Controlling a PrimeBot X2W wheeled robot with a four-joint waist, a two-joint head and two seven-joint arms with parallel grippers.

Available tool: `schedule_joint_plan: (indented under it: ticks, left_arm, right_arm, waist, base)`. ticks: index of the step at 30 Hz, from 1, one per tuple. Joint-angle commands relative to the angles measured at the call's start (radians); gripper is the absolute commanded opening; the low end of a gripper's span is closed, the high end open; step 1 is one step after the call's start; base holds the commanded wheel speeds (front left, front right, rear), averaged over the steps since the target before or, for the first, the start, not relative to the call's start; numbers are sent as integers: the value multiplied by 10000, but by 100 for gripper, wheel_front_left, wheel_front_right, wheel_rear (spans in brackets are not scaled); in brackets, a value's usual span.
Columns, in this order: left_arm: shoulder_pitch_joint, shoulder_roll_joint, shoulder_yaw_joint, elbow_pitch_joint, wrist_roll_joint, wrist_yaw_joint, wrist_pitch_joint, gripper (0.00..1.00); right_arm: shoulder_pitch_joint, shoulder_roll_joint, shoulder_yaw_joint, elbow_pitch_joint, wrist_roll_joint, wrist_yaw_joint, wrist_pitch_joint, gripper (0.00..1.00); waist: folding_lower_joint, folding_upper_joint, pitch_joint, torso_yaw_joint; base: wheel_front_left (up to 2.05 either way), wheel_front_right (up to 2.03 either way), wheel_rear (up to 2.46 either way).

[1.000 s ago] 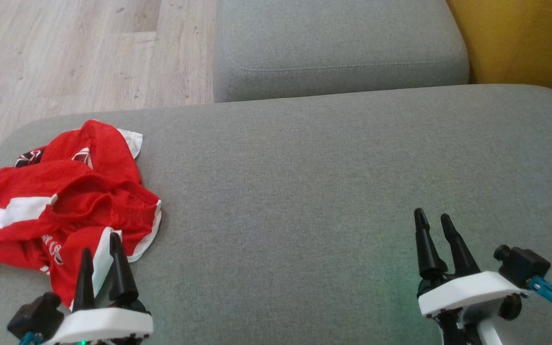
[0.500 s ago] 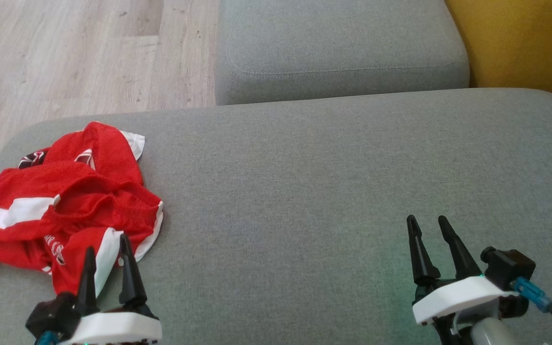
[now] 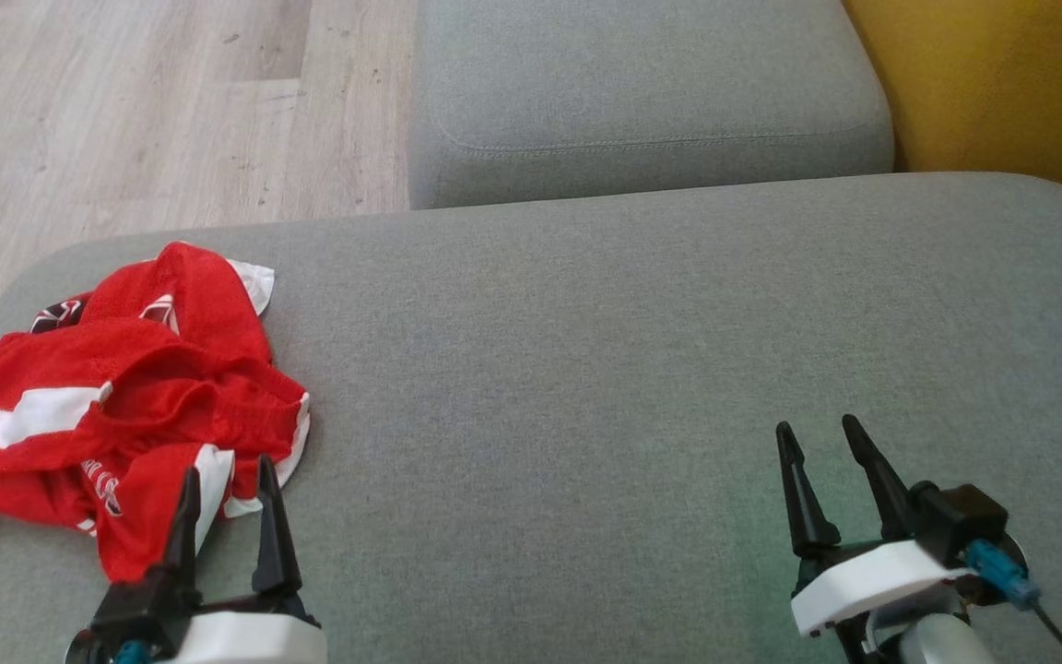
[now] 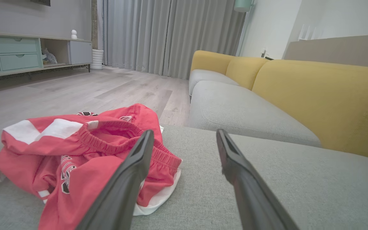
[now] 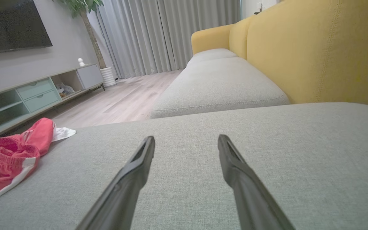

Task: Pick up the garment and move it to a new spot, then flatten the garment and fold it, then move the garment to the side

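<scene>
1. Hovering over the near edge of the wide grey cushion (image 3: 586, 350), the left gripper (image 3: 227, 468) is holding its two dark fingers parted with nothing between them. Its tips are pointing at the near hem of the garment (image 3: 125, 397), and whether a finger is brushing the cloth is not clear.
2. The right gripper (image 3: 816, 426), well apart toward the other end of the same cushion, is likewise showing its fingers spread and empty, and is pointing out over bare grey fabric.
3. The garment, a pair of red shorts with white bands and a gathered elastic waistband, is lying crumpled in a heap at the left end of the cushion, close to that edge. A small white tag is trailing from its left side.
4. By the look of things, the task is only just beginning. Nothing is being lifted, and the pick-up, the move to a new spot, the flattening, the folding and the final shift to the side are all waiting to be done. The broad bare stretch of cushion between the shorts and the right gripper is, it seems, offering room for that work.
5. Beyond, a second grey cushion (image 3: 642, 83) is sitting against a yellow backrest (image 3: 1001, 83), and a pale wooden floor (image 3: 125, 111) is stretching away on the left. In the left wrist view, grey curtains (image 4: 171, 35) and a low cabinet (image 4: 27, 51) are closing off the far end of the room.
</scene>
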Motion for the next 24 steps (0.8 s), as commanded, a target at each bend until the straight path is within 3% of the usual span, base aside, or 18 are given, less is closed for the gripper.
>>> schedule_joint_plan:
  ticks: [1, 12, 24]
  left_arm:
    - [-172, 74, 252, -307, 329, 77, -167, 100]
    - [-196, 79, 225, -78, 1588, 259, -490, 100]
    - [-213, 79, 352, 29, 1577, 340, -490, 100]
  right_arm:
    - [-516, -83, 240, -269, -356, -7, -175, 100]
    - [-581, -91, 353, -243, -1613, -7, -500, 100]
    - [-621, -91, 209, -116, -1478, -7, -500, 100]
  waist:
    - [-1, 0, -5, -11]
    - [-1, 0, 13, -100]
    - [-1, 0, 67, -150]
  base:
    - [0, 0, 0]
    - [0, 0, 0]
    - [0, 0, 0]
